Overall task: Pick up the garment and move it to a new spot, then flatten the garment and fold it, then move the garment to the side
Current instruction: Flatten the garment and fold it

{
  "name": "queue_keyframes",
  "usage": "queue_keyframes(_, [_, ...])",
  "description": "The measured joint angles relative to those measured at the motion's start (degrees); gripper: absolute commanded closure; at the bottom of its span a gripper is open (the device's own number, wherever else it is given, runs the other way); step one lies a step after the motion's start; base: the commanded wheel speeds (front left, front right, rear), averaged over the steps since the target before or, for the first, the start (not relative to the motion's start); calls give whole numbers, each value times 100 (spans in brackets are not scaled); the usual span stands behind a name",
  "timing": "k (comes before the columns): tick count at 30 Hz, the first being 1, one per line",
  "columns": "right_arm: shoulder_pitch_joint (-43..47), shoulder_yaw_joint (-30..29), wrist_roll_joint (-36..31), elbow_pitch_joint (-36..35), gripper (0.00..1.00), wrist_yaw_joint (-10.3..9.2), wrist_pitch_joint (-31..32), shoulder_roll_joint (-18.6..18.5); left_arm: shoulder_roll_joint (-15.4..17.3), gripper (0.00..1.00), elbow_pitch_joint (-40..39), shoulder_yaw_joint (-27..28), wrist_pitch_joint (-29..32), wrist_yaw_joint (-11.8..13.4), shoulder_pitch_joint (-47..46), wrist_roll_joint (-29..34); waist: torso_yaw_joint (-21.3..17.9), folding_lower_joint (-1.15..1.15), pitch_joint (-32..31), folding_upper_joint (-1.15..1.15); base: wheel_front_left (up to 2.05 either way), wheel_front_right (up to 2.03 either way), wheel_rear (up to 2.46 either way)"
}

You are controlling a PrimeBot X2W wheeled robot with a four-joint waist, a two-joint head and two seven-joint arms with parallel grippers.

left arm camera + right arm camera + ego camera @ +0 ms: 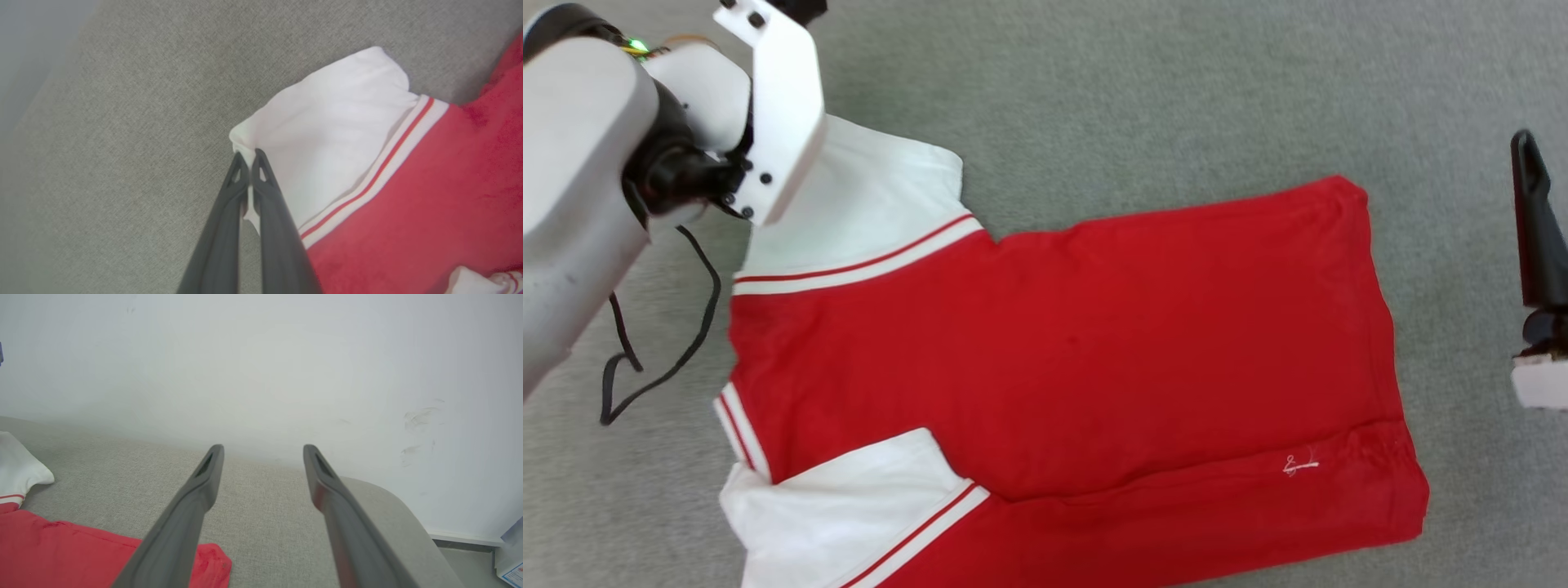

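Observation:
The garment (1062, 343) is a red shirt with white sleeves edged by thin red stripes, spread flat on grey fabric. In the head view its upper white sleeve (874, 204) lies at top left, partly under my left arm. My left gripper (248, 157) is shut on the outer corner of that white sleeve (327, 134), pinching a fold of cloth between its fingers. My right gripper (263, 451) is open and holds nothing, hovering off the garment's hem corner (208, 563). One dark finger of the right gripper (1535, 220) shows at the head view's right edge.
The grey upholstered surface (1135, 90) extends around the shirt. Its rounded edge (392, 498) meets a pale wall (286, 367) beyond the right gripper. A loose black cable (678, 359) hangs from my left arm (588, 188) beside the shirt.

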Motion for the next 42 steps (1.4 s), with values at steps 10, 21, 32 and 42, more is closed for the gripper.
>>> queue_keyframes(10, [-1129, 1104, 1352, 387, 0, 0, 3534, -1690, 18, 100, -668, -204, -444, -53, 233, 18, 395, 0, -458, 0, 0, 0, 0])
queue_keyframes(21, [-2481, 2643, 2628, 1141, 0, 0, 6225, -2683, -75, 100, -900, -216, -684, -54, 133, 26, 662, 0, -255, 0, 0, 0, 0])
queue_keyframes(32, [-2994, 3300, 2691, 2022, 0, 0, 6607, -2490, -129, 100, -1038, -305, -903, -55, -122, 80, 989, 0, 221, 0, 0, 0, 0])
queue_keyframes(42, [-3096, 3828, 2837, 2176, 100, -1, 6202, -2611, -164, 100, -950, -455, -1126, -56, -175, 70, 1112, -1, 454, 0, 0, 0, 0])
